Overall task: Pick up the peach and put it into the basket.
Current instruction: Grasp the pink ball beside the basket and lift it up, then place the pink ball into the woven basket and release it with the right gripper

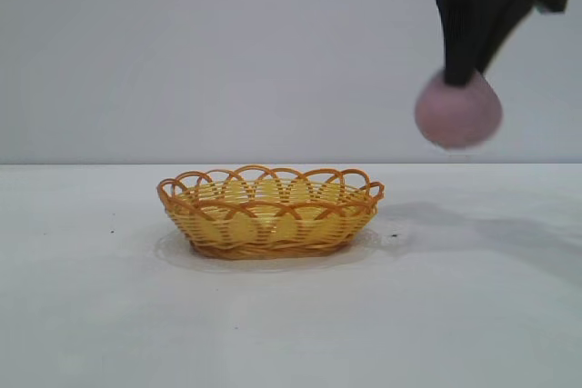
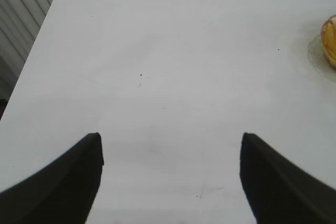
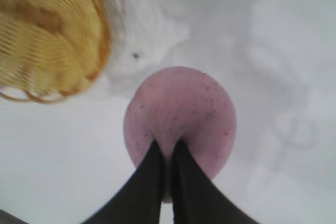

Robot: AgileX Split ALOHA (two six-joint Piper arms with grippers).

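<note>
- Right gripper (image 1: 466, 74) is pinching the peach (image 1: 458, 113) by its top, hanging above the table (image 1: 291, 315), right of the basket (image 1: 270, 212).
- Its arm is running off-frame.
- Left gripper (image 2: 170, 182) is gaping wide over bare table; basket mostly cropped there.

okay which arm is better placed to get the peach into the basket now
Right. The right gripper has its jaws shut on the peach, lifted clear of the table beside the basket. The left gripper is open over bare table, holding nothing.
</note>
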